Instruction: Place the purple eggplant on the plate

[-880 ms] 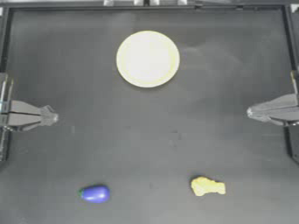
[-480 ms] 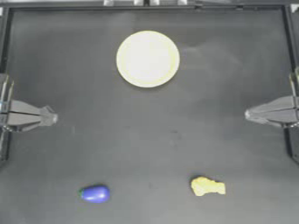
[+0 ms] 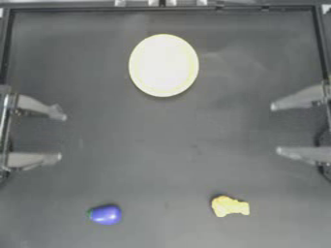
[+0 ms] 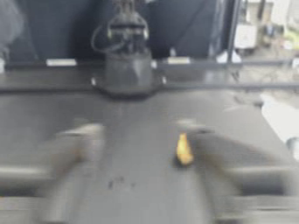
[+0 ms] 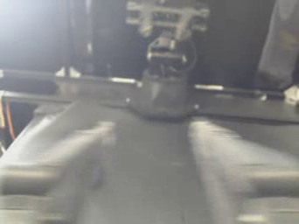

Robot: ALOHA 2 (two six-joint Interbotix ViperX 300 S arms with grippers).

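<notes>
From above, my left gripper point(image 3: 59, 136) sits at the left edge of the table point(image 3: 194, 145) with its jaws spread wide apart, and my right gripper point(image 3: 277, 129) sits at the right edge, jaws likewise spread, neither holding anything. The purple eggplant point(image 3: 105, 214) lies near the front edge on my left side, well apart from both grippers and from the plate point(image 3: 163, 65), which rests far off toward the back, near the middle. A lumpy yellow object point(image 3: 229, 206) lies near the front on the right, well apart from the eggplant. Only the top view shows the plate whole. My left wrist view looks across the table, blurred, and catches that yellow thing just beside one of my jaws, with the other arm's base point(image 4: 127, 74) beyond. My right wrist view shows a dark bluish spot I cannot identify with certainty, close to one jaw.
</notes>
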